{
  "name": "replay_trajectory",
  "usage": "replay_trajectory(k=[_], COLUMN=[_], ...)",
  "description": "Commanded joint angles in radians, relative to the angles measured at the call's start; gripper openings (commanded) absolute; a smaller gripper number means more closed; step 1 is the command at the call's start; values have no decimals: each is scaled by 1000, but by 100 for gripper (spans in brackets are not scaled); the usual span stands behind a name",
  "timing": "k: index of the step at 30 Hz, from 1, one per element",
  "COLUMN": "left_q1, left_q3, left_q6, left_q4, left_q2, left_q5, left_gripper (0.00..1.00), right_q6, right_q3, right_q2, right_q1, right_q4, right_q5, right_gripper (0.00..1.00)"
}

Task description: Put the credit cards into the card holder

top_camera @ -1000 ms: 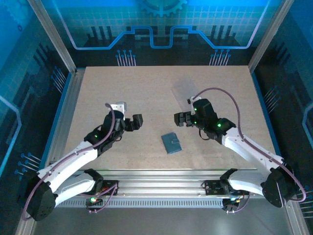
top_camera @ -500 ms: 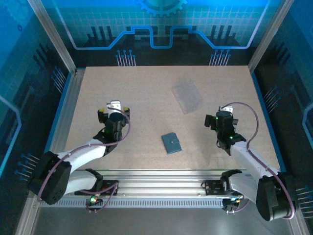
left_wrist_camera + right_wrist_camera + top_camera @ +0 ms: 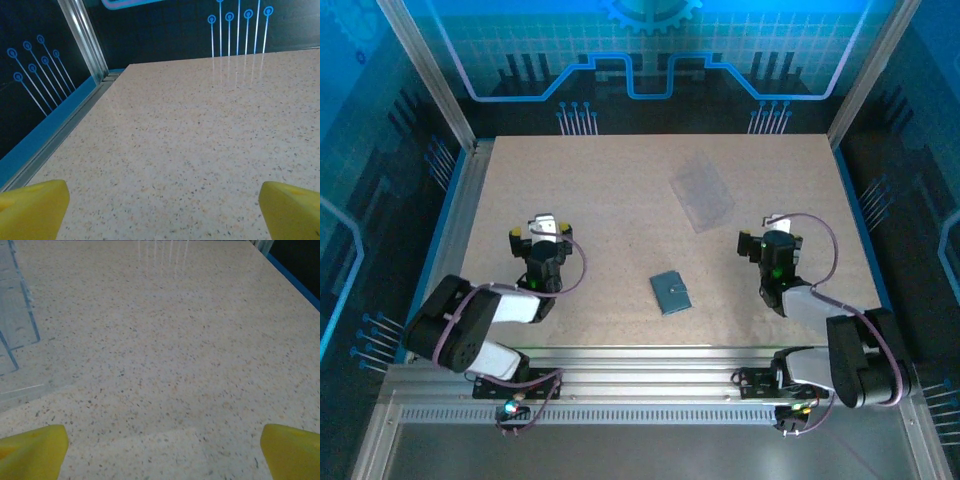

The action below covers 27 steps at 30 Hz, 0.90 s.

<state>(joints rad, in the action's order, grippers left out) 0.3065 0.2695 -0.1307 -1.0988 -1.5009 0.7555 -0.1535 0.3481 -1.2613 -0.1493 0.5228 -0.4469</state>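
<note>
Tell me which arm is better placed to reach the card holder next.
Right, but only narrowly. The card holder lies on the table between both arms, slightly closer to the right gripper than to the left gripper. Both grippers are open and empty, so the difference is small.

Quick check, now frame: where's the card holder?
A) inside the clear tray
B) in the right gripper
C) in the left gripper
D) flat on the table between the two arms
D: the card holder lies flat on the table, between the open left gripper and the open right gripper. It touches neither of them and sits nearer the arm bases than the clear tray.
</note>
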Motion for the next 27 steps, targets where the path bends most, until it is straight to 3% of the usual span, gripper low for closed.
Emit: replay_trajectory(k=[1,6,8,11,14,17,20,21,23,27], left_q1=[-19,-20,-28,-55,-87,-115,-198,-208,-227,-251], left_q3=[-27,-21,-38,-44,-31,-37,-28,-9,32,70], left_q6=[-58,-60,-46,-16,1,26,91,82,127,144], left_q4=[-302,-276,-297,-268,-174,-158,-114,-151,32,90], left_q2=[-103,-97,-94,-74,-47,-36,-70,-103,-43,-52], left_q5=[29,-6,-19,-65,-198,-263,-427,-416,-442,-460], left_gripper=[99,99,99,99,99,99,99,99,99,99], right_q6=[68,100,113,129,123,126,152,153,148,112], right_q3=[15,6,58,54,54,59,54,51,54,62], right_q2=[-23,-144,-167,-222,-239,-242,-240,-240,-242,-240], right_q1=[13,23,34,34,39,45,37,34,35,65], right_q4=[134,299,215,276,285,282,287,296,290,270], right_q5=[47,55,121,157,158,179,209,206,197,207], right_gripper=[100,100,100,100,100,100,100,100,100,100])
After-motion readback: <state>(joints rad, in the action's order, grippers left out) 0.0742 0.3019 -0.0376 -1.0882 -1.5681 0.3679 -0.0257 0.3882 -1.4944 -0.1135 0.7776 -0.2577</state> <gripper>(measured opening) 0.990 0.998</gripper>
